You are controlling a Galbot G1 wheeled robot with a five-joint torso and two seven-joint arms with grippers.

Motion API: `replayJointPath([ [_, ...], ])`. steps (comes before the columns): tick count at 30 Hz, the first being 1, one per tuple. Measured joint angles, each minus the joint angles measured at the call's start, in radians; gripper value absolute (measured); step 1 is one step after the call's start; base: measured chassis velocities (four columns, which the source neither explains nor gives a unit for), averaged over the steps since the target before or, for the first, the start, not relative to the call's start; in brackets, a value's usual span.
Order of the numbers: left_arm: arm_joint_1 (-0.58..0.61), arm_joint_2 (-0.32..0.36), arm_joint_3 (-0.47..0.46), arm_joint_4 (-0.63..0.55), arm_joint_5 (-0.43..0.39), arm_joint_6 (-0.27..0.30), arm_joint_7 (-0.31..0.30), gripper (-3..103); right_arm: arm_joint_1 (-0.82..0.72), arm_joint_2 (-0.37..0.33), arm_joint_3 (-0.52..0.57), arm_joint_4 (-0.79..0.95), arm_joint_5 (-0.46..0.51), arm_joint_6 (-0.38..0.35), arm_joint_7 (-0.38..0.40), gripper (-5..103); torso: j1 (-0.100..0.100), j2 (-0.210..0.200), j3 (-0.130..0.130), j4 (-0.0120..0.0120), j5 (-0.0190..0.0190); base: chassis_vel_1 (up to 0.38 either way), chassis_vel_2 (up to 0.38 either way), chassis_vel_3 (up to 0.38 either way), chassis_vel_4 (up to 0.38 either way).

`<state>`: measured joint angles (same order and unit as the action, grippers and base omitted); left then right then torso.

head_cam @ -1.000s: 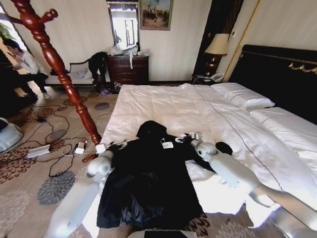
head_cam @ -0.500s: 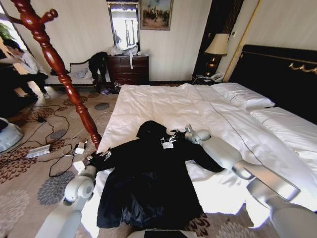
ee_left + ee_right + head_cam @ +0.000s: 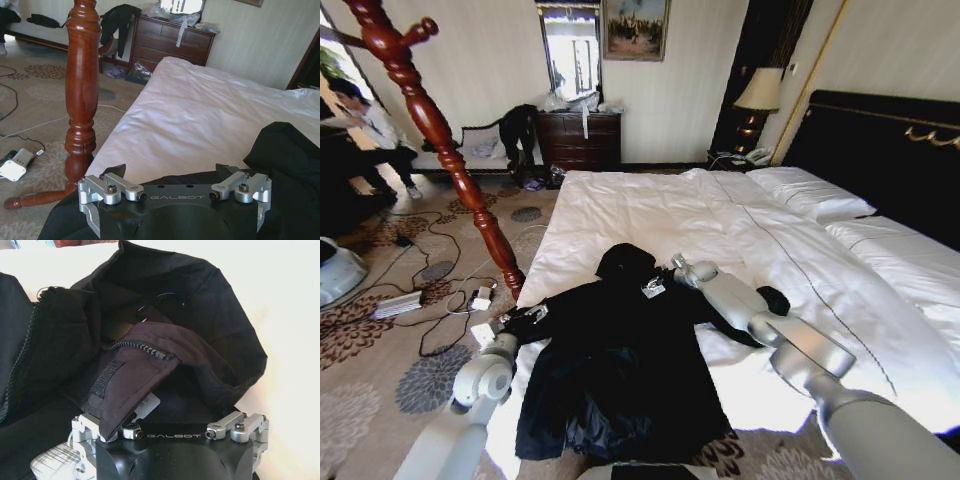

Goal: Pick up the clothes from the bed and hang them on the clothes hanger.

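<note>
The bed takes up most of the room ahead, its white duvet smooth, and the black coat lies spread on the near corner, its long axis running from the collar, farthest from the robot, down to the hem at the near side edge. The reddish-brown coat stand rises off the carpet just beside the bed's left side, close to the coat's left sleeve.

The right hand is the nearer one to the part that matters: it sits right at the collar, beside the small white tag. From its wrist camera the collar opens just ahead, zipper and lining showing, and a fold of fabric drapes over one side of the hand; it is open, not pinching cloth.

The left hand hovers over the left sleeve near the bed's edge, with dark fabric under it; it is open too.

The coat looks limp, slightly glossy, and heavy enough to sag.
</note>
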<state>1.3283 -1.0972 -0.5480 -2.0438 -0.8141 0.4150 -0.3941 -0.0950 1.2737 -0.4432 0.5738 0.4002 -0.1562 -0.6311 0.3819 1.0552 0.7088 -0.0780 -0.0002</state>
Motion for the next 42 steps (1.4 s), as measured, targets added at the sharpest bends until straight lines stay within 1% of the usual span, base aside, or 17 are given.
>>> replayJointPath([
  [5, -0.014, -0.001, 0.009, 0.011, -0.001, 0.000, 0.000, 100, 0.009, 0.021, 0.000, -0.029, -0.039, -0.023, 0.004, 101, 0.000, 0.000, 0.000, 0.0002, 0.0000, 0.000, 0.000, 0.000, 0.000],
  [7, -0.023, -0.002, 0.012, 0.013, -0.007, 0.001, -0.001, 100, 0.012, 0.035, 0.004, -0.048, -0.080, -0.036, 0.014, 92, 0.000, 0.000, 0.000, 0.0003, 0.0002, 0.000, 0.000, 0.000, 0.000],
  [8, -0.023, -0.002, 0.012, 0.013, -0.007, 0.001, -0.001, 100, 0.012, 0.035, 0.004, -0.048, -0.080, -0.036, 0.014, 92, 0.000, 0.000, 0.000, 0.0003, 0.0002, 0.000, 0.000, 0.000, 0.000],
  [10, -0.024, -0.001, 0.013, 0.014, -0.014, 0.003, -0.003, 100, 0.013, 0.040, 0.008, -0.053, -0.100, -0.051, 0.027, 82, 0.000, 0.000, 0.000, 0.0004, 0.0002, 0.000, 0.000, 0.000, 0.000],
  [11, -0.024, 0.000, 0.013, 0.014, -0.014, 0.003, -0.003, 100, 0.013, 0.041, 0.010, -0.052, -0.106, -0.058, 0.033, 82, 0.000, 0.000, 0.000, 0.0005, 0.0003, 0.000, 0.000, 0.000, 0.000],
  [13, -0.024, 0.003, 0.013, 0.017, -0.015, 0.003, -0.004, 100, 0.011, 0.041, 0.012, -0.048, -0.111, -0.067, 0.043, 70, 0.000, 0.000, 0.000, 0.0003, 0.0002, 0.000, 0.000, 0.000, 0.000],
  [14, -0.024, 0.003, 0.013, 0.017, -0.015, 0.003, -0.004, 100, 0.011, 0.041, 0.012, -0.048, -0.111, -0.067, 0.043, 70, 0.000, 0.000, 0.000, 0.0003, 0.0002, 0.000, 0.000, 0.000, 0.000],
  [17, -0.028, 0.004, 0.013, 0.021, -0.015, 0.003, -0.006, 100, 0.005, 0.030, 0.014, -0.031, -0.112, -0.071, 0.056, 54, 0.000, 0.000, 0.000, 0.0000, 0.0002, 0.000, 0.000, 0.000, 0.000],
  [19, -0.030, 0.004, 0.013, 0.021, -0.015, 0.003, -0.006, 100, 0.003, 0.027, 0.014, -0.025, -0.112, -0.071, 0.061, 54, 0.000, 0.000, 0.000, 0.0000, 0.0002, 0.000, 0.000, 0.000, 0.000],
  [21, -0.034, 0.003, 0.017, 0.023, -0.016, 0.003, -0.008, 100, -0.001, 0.019, 0.013, -0.007, -0.113, -0.071, 0.084, 42, 0.000, 0.000, 0.000, 0.0000, 0.0002, 0.000, 0.000, 0.000, 0.000],
  [22, -0.034, 0.003, 0.017, 0.023, -0.016, 0.003, -0.008, 100, -0.001, 0.019, 0.013, -0.007, -0.113, -0.071, 0.084, 42, 0.000, 0.000, 0.000, 0.0000, 0.0002, 0.000, 0.000, 0.000, 0.000],
  [24, -0.037, 0.002, 0.020, 0.026, -0.016, 0.003, -0.009, 100, -0.003, 0.017, 0.012, 0.005, -0.130, -0.070, 0.115, 33, 0.000, 0.000, 0.000, 0.0001, 0.0002, 0.000, 0.000, 0.000, 0.000],
  [26, -0.041, 0.002, 0.022, 0.028, -0.016, 0.003, -0.011, 100, -0.003, 0.016, 0.012, 0.008, -0.149, -0.060, 0.139, 27, 0.000, 0.000, 0.000, 0.0000, 0.0001, 0.000, 0.000, 0.000, 0.000],
  [27, -0.041, 0.002, 0.022, 0.028, -0.016, 0.003, -0.011, 100, -0.003, 0.016, 0.012, 0.008, -0.149, -0.060, 0.139, 27, 0.000, 0.000, 0.000, 0.0000, 0.0001, 0.000, 0.000, 0.000, 0.000],
  [28, -0.043, 0.002, 0.022, 0.029, -0.017, 0.003, -0.012, 100, -0.003, 0.016, 0.012, 0.012, -0.157, -0.053, 0.154, 24, 0.000, 0.000, 0.000, 0.0001, 0.0001, 0.000, 0.000, 0.000, 0.000],
  [33, -0.050, 0.004, 0.023, 0.031, -0.022, 0.003, -0.013, 100, -0.002, 0.014, 0.017, 0.029, -0.170, -0.034, 0.192, 24, 0.000, 0.000, 0.000, 0.0001, 0.0002, 0.000, 0.000, 0.000, 0.000],
  [42, -0.063, 0.003, 0.033, 0.037, -0.023, 0.003, -0.016, 100, 0.002, -0.005, 0.025, 0.079, -0.187, 0.001, 0.216, 22, 0.000, 0.000, 0.000, 0.0000, 0.0002, 0.000, 0.000, 0.000, 0.000],
])
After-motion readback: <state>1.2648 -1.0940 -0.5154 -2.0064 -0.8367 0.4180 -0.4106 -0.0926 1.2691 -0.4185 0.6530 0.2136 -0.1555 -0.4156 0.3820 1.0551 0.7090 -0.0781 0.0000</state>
